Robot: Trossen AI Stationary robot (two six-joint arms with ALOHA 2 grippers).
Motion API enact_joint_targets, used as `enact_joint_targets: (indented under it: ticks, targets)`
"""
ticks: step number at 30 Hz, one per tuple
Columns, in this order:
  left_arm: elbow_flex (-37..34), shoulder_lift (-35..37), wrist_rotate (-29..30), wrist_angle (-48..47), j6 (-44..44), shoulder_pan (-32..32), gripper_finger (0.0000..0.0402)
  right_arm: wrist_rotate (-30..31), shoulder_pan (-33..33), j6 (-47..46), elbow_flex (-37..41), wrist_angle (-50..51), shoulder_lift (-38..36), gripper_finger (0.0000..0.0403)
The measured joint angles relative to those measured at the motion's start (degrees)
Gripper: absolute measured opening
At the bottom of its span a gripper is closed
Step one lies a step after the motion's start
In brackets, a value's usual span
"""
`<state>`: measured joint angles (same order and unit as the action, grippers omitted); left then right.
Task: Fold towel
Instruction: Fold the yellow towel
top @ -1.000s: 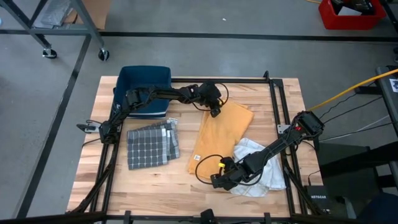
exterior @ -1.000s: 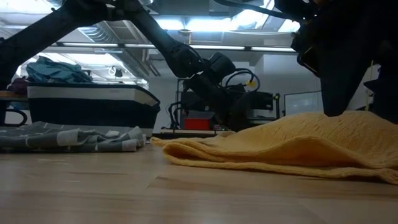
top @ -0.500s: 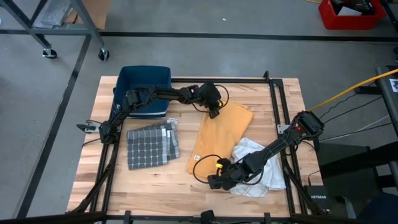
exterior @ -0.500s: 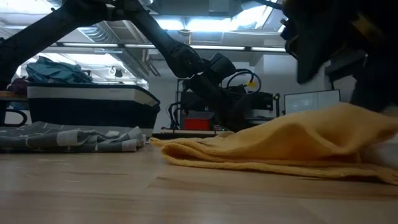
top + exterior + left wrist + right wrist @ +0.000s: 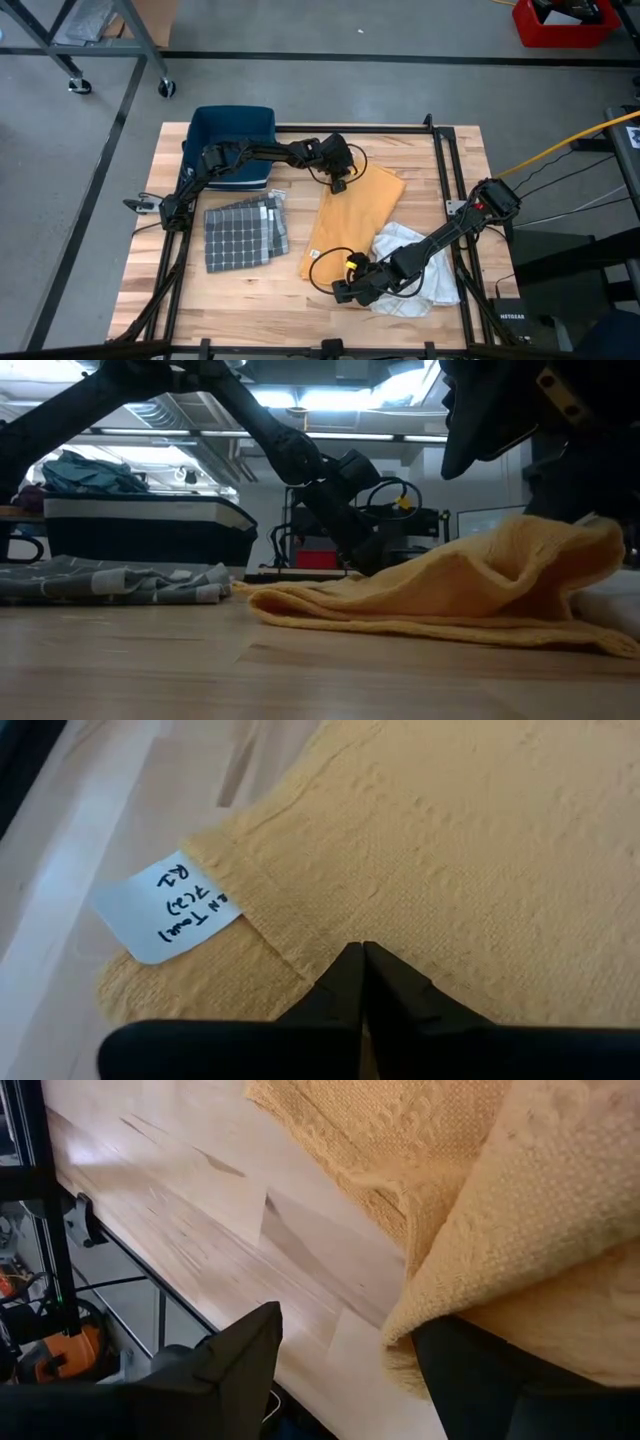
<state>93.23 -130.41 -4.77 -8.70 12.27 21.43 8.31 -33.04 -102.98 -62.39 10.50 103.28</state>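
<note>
I have the left gripper [image 5: 339,183] shut empty over the yellow towel [image 5: 352,215] far corner. Right gripper [image 5: 343,291] gapes around the near corner, one finger beneath. Fold not made yet.

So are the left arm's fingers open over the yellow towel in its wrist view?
No, the left fingers are pressed together, empty, over the yellow towel near its white label.

Two slim black jointed arms [image 5: 262,152] carry looping black cables, the right arm [image 5: 450,232] showing red and yellow marks.
</note>
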Motion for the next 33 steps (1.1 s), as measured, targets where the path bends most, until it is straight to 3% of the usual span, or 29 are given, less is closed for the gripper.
enact_joint_targets:
  ticks: [6, 15, 19, 27, 33]
  targets:
    - [0.0, 0.3, 0.9, -2.3, 1.8, 0.0, 0.0001, -1.9, 0.0, 0.0, 0.0, -0.1, 0.0, 0.0232]
    - [0.9, 1.1, 9.3, -12.4, 2.6, -0.9, 0.0002, -1.3, 0.0, 0.4, 0.0, -0.1, 0.0, 0.0232]
    - [1.0, 1.3, 18.7, -19.5, 3.2, -1.6, 0.0001, -0.9, 0.1, 4.6, 0.0, -0.1, 0.0, 0.0232]
    - [0.9, 1.1, 22.4, -25.1, 6.8, -1.4, 0.0022, 5.5, 0.1, 18.2, 0.0, -0.1, 0.0, 0.0232]
    - [0.8, 1.1, 23.1, -27.9, 9.3, -1.4, 0.0064, 4.6, 0.1, 22.3, 0.0, 0.1, 0.0, 0.0232]
